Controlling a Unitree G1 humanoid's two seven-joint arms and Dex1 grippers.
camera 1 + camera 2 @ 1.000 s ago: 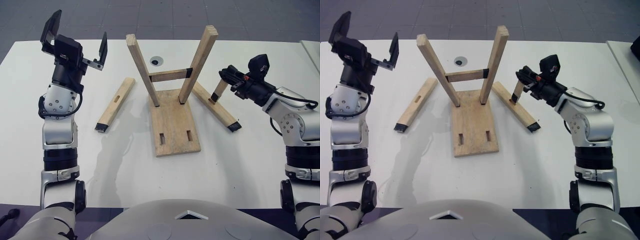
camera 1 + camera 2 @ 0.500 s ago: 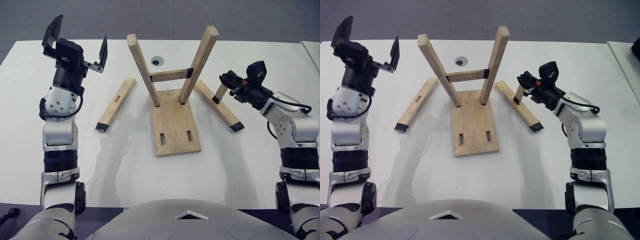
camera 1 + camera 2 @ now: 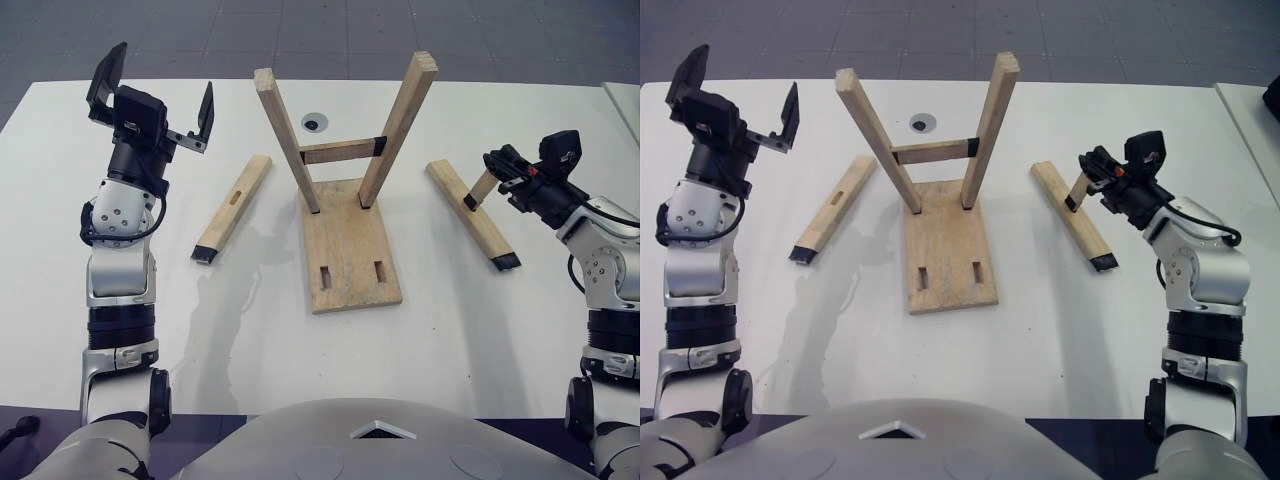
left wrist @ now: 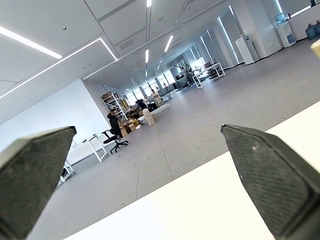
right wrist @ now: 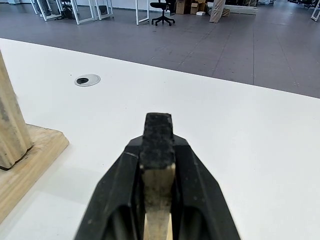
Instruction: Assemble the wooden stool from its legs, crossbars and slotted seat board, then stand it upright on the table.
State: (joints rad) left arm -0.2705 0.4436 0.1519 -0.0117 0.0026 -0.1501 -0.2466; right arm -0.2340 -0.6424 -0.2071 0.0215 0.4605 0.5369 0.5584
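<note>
Dragging the loose leg (image 3: 472, 215) rightward, away from the seat board (image 3: 348, 250), with the right gripper (image 3: 495, 172) clenching its crossbar (image 3: 478, 190) and the left gripper (image 3: 157, 88) gaping aloft. Risking prying the crossbar loose.

floor (image 4: 240, 115) grey | strip lights (image 4: 148, 55) overhead | wall (image 4: 50, 120) white | office chair (image 5: 161, 7), desks (image 4: 207, 72) far back

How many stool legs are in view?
4. Two upright legs in the seat board; a loose leg lies left of it; another leg lies right, its crossbar in the right gripper. None seems hidden.
</note>
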